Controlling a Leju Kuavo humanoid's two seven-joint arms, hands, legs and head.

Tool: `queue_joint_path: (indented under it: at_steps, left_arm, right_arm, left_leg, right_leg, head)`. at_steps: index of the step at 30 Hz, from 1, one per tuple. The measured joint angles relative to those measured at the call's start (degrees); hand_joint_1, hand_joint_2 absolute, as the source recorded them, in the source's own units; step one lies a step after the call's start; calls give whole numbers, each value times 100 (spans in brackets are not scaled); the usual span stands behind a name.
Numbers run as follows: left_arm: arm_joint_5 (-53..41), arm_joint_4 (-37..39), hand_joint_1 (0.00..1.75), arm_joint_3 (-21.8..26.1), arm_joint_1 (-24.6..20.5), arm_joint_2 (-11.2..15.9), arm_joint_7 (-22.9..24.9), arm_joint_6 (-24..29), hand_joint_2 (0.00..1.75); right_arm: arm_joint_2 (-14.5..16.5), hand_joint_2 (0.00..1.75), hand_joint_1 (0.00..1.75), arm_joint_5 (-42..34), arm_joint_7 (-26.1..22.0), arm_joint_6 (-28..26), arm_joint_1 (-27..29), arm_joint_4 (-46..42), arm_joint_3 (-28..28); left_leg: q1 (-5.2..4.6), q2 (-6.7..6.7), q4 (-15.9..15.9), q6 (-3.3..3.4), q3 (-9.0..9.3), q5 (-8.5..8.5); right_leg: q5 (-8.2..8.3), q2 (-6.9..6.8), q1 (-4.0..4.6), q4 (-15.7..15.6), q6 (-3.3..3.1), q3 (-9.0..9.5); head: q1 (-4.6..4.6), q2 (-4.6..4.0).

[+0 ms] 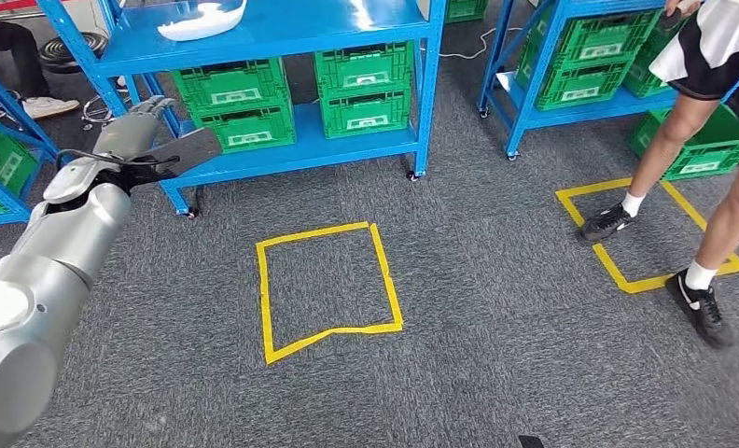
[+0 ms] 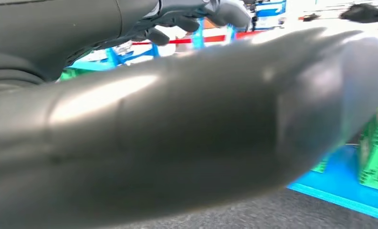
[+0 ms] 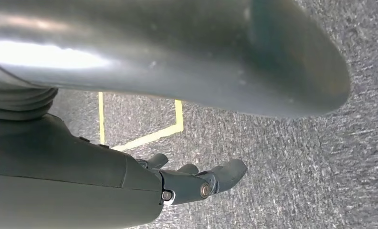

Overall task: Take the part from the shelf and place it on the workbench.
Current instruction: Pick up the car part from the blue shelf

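Observation:
A white curved part (image 1: 202, 19) lies on the upper level of the blue shelf (image 1: 347, 28) straight ahead. My left arm reaches up toward that shelf's left post. My left hand (image 1: 137, 129) is below and left of the part, fingers stretched out, holding nothing. In the left wrist view the thick thumb (image 2: 187, 129) is close to the camera, with the dark fingers (image 2: 201, 12) beyond it against blue racking. My right hand (image 3: 130, 176) hangs over the grey carpet with loosely bent fingers (image 3: 211, 179) and nothing in it.
Green crates (image 1: 244, 103) fill the shelf's lower levels. A yellow taped square (image 1: 327, 289) marks the carpet in front. At the right a person (image 1: 711, 140) stands on a second taped square (image 1: 618, 271) beside another blue shelf (image 1: 534, 103) of green crates.

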Motion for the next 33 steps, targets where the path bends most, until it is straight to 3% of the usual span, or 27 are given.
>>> queue_joint_path:
  at_steps: [2, 5, 7, 8, 10, 12, 16, 18, 20, 22, 23, 26, 27, 30, 31, 33]
  left_arm:
    - [13, -9, 0, -24, -14, 2, -1, 0, 0]
    - [25, 5, 0, -48, 10, 10, 5, 0, 0]
    - [24, 16, 0, -55, 59, 10, 15, 3, 0]
    - [22, 16, 0, -61, 73, 11, 24, 8, 0]
    - [14, 16, 0, -96, 76, 17, 42, 22, 0]
    - [-3, 18, 0, -145, 71, 32, 74, 33, 0]
    - [-16, -1, 0, -219, 53, 40, 119, 62, 0]
    - [-17, -8, 0, -254, 22, 38, 126, 67, 0]
    - [-17, -3, 0, -281, 23, 30, 129, 68, 0]
    - [-16, 9, 0, -296, 68, 22, 135, 68, 0]
    - [-15, 15, 0, -299, 84, 22, 142, 69, 0]
    - [2, 24, 0, -330, 84, 33, 163, 79, 0]
    - [11, 25, 0, -349, 81, 42, 173, 85, 0]
    - [24, 20, 0, -421, 73, 81, 219, 102, 0]
    - [25, 14, 0, -440, 65, 91, 241, 104, 0]
    - [26, 9, 0, -465, 48, 114, 287, 102, 0]
  right_arm:
    - [0, 0, 0, 0, 3, 0, -3, 2, -3]
    - [0, 0, 0, -1, 16, 0, -6, 2, -8]
    - [0, 0, 0, -2, 25, 0, 8, 3, -9]
    - [0, 0, 0, -2, 26, 0, 13, 3, -10]
    - [8, 0, 0, 2, 29, 0, 16, 9, -10]
    - [16, 0, 0, 10, 42, -1, -5, 23, -11]
    - [12, 0, 0, 29, 71, -2, -14, 32, -12]
    - [13, 0, 0, 34, 76, -2, -35, 32, -12]
    - [10, 0, 0, 36, 80, -3, -46, 32, -12]
    - [2, 0, 0, 43, 87, -4, -33, 33, -12]
    - [0, 0, 0, 50, 91, -4, -24, 33, -12]
    - [2, 0, 0, 78, 92, -5, -11, 39, -12]
    - [3, 0, 0, 90, 95, -8, -14, 43, -12]
    - [4, 0, 0, 110, 105, -21, -22, 48, -12]
    - [4, 0, 0, 110, 103, -26, -23, 48, -12]
    - [4, 0, 0, 109, 96, -33, -31, 48, -13]
  left_leg:
    - [11, -8, 339, -41, -175, -75]
    - [5, -18, 1355, -55, -873, -373]
    - [-8, -21, 1502, -15, -1145, -346]
    - [-24, -24, 1289, 28, -1141, -156]
    - [-84, -42, 587, 154, -980, 397]
    - [-148, -57, 108, 247, -837, 645]
    - [-143, -63, -108, 324, -603, 609]
    - [-107, -63, -159, 366, -470, 560]
    - [-99, -64, -161, 383, -382, 470]
    - [-86, -68, -141, 361, -273, 354]
    - [-73, -69, -120, 342, -213, 286]
    - [-42, -64, -24, 242, -48, 56]
    - [-48, -62, -3, 199, -19, -3]
    - [-67, -63, 64, 89, -14, -34]
    - [-62, -63, 189, 60, -77, 5]
    - [-50, -59, 728, 6, -416, 9]
  right_leg:
    - [-42, 26, -5, -17, -81, 90]
    - [-149, 72, 17, -25, -148, 206]
    - [-247, 103, 50, -25, -167, 325]
    - [-303, 115, 69, -26, -172, 404]
    - [-417, 129, 101, -31, -171, 559]
    - [-497, 144, 92, -62, -126, 636]
    - [-511, 112, 71, 42, -10, 695]
    - [-566, 81, 59, 525, 33, 402]
    - [-746, 67, 39, 1169, 93, -100]
    - [-823, 58, 21, 1365, 146, -439]
    - [-719, 50, 14, 1215, 163, -478]
    - [-8, -5, 5, 258, 175, -294]
    - [148, -23, 11, 73, 145, -250]
    - [172, -26, 26, 30, -4, -207]
    - [149, -20, 19, 18, -44, -170]
    - [92, -3, 0, -17, -109, -70]
  head:
    - [-14, 0]
    - [-20, 0]
    - [-21, 0]
    - [-20, 0]
    - [-12, 0]
    - [3, 0]
    - [12, 0]
    - [14, 0]
    - [19, 0]
    - [19, 0]
    - [18, 0]
    - [19, -1]
    - [19, -1]
    - [1, 0]
    - [-7, 0]
    - [-17, 0]
